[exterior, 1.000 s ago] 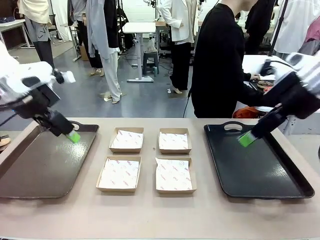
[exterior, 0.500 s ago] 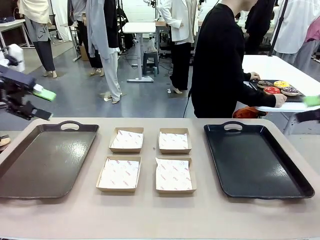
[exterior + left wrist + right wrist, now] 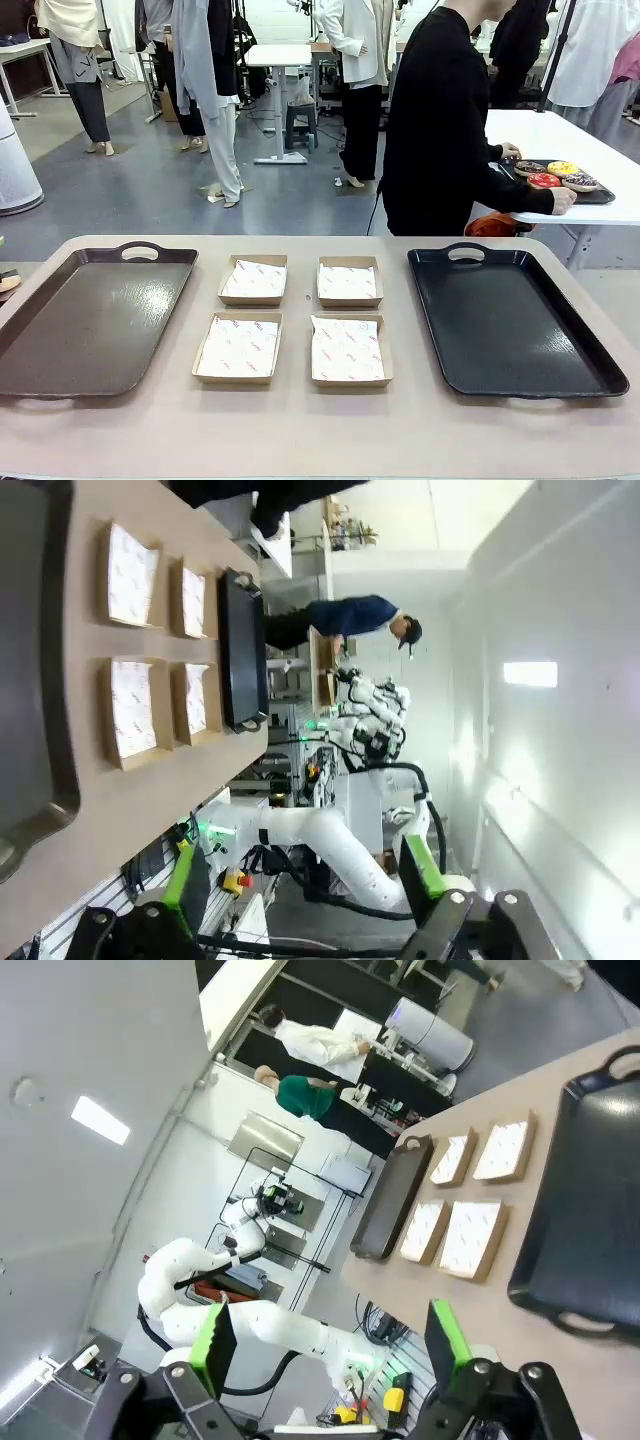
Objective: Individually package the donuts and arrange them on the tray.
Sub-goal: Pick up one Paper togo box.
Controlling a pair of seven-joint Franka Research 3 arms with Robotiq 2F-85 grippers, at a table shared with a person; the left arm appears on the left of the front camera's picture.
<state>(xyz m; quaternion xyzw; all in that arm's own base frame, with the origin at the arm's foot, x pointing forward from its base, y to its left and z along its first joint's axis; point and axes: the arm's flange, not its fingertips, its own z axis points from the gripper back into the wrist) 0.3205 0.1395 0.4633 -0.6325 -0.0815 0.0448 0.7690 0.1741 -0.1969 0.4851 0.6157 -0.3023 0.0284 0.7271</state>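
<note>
The donuts (image 3: 545, 180) are sitting together on a small dark tray (image 3: 600, 196) on a white side table (image 3: 520, 130) beyond the far right corner of the worktop (image 3: 300, 430): yellow, red, chocolate and purple ones, lying close side by side. A person (image 3: 440, 120) in black is standing at the far side, turning toward that table and resting one palm (image 3: 563, 198) on the small tray's near edge, just beside the red donut.

On the worktop, four cardboard boxes (image 3: 237, 380) lined with paper are lying in a two-by-two block between a brown tray (image 3: 60, 340) and a black tray (image 3: 500, 330).

The left hand (image 3: 303, 875) is hanging off the worktop's edge with its green pads (image 3: 185, 885) spread wide and nothing between them. The right hand (image 3: 330, 1335) is likewise standing wide, gripping nothing, and looking across the worktop from off to the side. Both are hanging well apart from the donuts
</note>
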